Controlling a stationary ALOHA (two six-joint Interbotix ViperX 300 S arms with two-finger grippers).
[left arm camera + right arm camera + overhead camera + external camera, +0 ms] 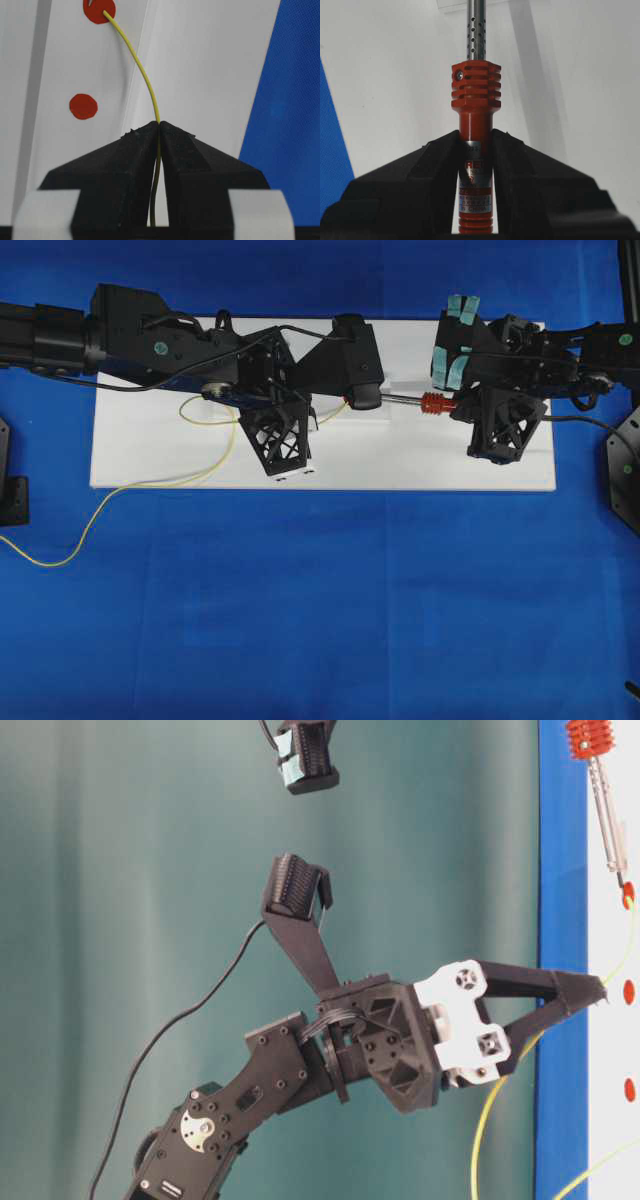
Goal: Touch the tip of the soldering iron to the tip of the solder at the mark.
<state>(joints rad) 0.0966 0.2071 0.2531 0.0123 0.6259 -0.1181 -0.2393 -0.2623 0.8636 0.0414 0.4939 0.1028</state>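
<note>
Overhead view: a white board [150, 455] is seen lying on the blue table cover [320, 620]. The left gripper [350, 402] is placed over the board's middle, closer to its near edge; the right gripper [452, 405] is placed toward the board's right end. The soldering iron [425, 403] is seen between them, red collar to the right, shaft running left under the left arm's camera housing. The solder [150, 483] is traced from the table cover at the left, over the board's near edge, through a loop, to the left gripper. The tips themselves are hidden here by the left arm.

Left wrist view: the left gripper [159, 125] is clenched on the solder [145, 75], the wire pinched between the closed pads. The free end is curved up to a red mark [99, 10] on the board, where a silver point is just visible. A second red mark [83, 106] is seen nearer, untouched.

Right wrist view: the right gripper [475, 132] is clamped on the red handle of the soldering iron [475, 100], below the ribbed collar; the perforated silver shaft is directed away over the board. The tip is cut off at the frame's top.

Table-level view: the iron [603, 800] is seen with its tip at a red mark [627, 898], the yellow solder [500, 1100] meeting the same mark. Contact between the tips cannot be resolved.
</note>
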